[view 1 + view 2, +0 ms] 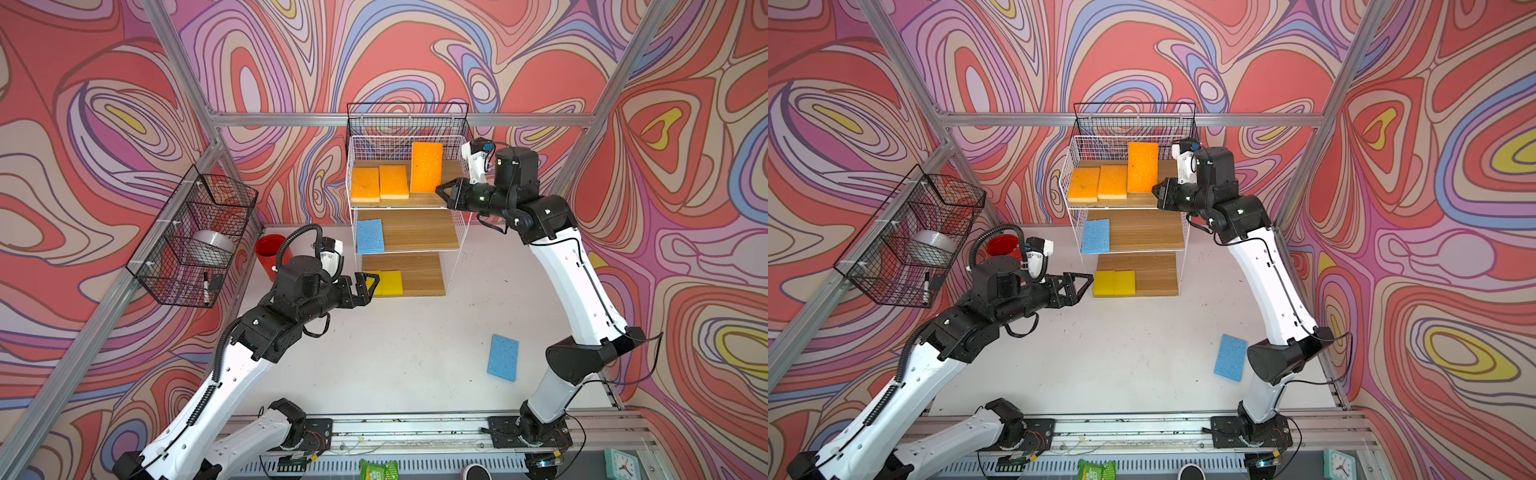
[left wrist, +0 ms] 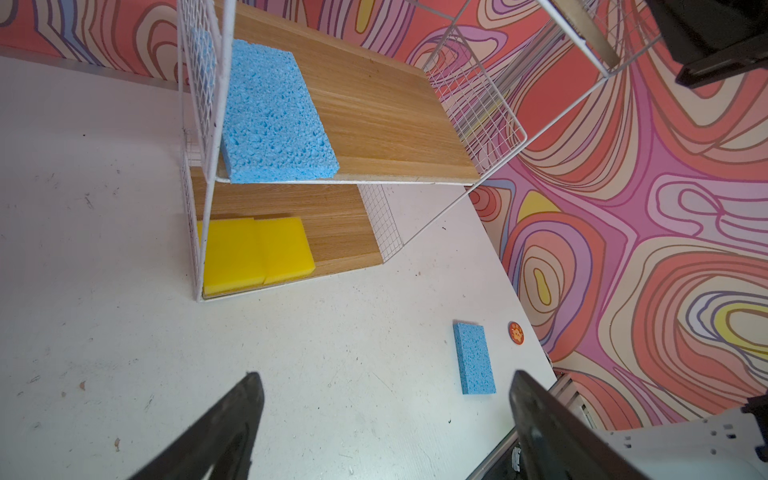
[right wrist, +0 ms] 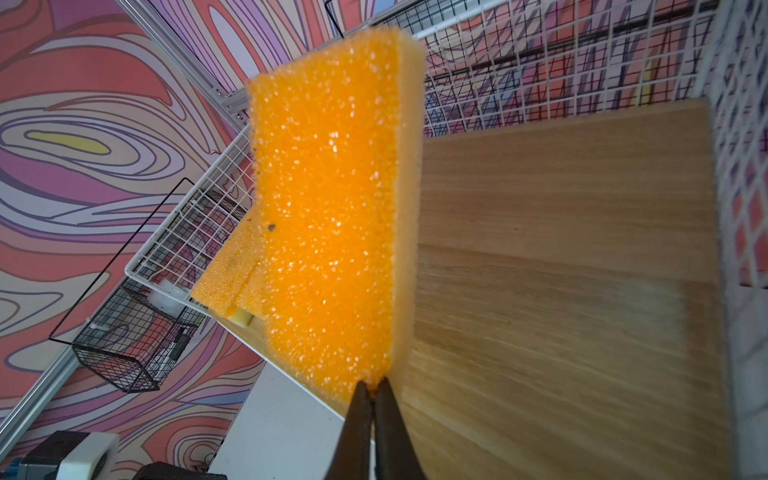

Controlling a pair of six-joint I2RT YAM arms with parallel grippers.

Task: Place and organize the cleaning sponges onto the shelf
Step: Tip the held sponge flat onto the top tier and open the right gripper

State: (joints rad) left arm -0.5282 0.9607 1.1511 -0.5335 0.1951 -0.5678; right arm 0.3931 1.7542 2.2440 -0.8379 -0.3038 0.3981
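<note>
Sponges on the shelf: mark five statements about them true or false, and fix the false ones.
1. Two orange sponges lie flat on the shelf's top board. True.
2. The right jaws are shut on a third orange sponge. True.
3. Both blue sponges are on the shelf. False: one blue sponge lies on the middle board, the other blue sponge on the table.
4. The yellow sponges lie on the middle board. False: they lie side by side on the bottom board.
5. The left jaws hold a yellow sponge. False: they are open and empty.
</note>
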